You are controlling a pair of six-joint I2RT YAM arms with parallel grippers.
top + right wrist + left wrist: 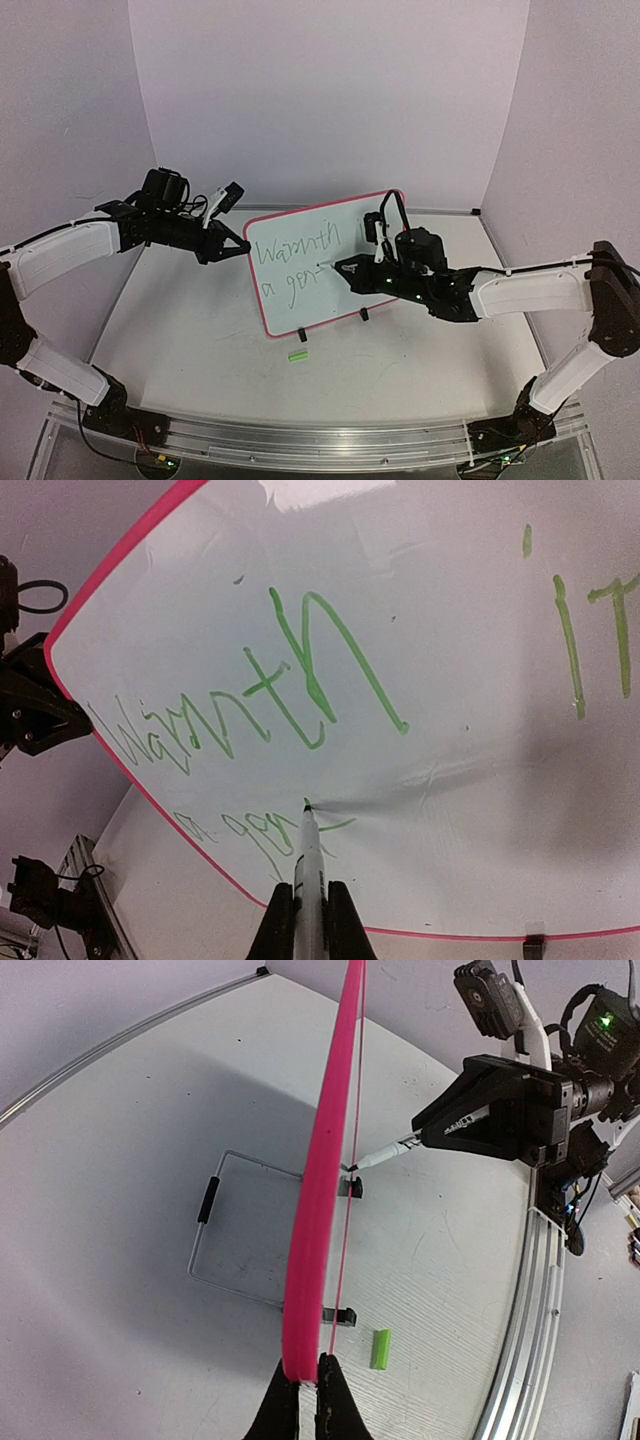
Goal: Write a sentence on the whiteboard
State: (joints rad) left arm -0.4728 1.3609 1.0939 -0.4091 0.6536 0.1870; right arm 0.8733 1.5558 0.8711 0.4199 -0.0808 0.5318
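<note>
The whiteboard [335, 300] stands tilted on the table, with a red-pink frame and black clip feet [303, 333]. The sentence [295, 247] in green reads "Warmth" on the top line and "a gen" below; the right wrist view shows it [290, 680] with "in" at the right. My left gripper [240, 246] is shut on the board's left edge, seen edge-on [318, 1210] between its jaws [310, 1372]. My right gripper [345, 268] is shut on a white marker [308, 865]. Its tip touches the board just after "gen".
A green marker cap [297, 355] lies on the table in front of the board, also in the left wrist view [381, 1348]. A wire stand [208, 1200] sits behind the board. An aluminium rail [300, 437] runs along the near edge. Walls close in the back and sides.
</note>
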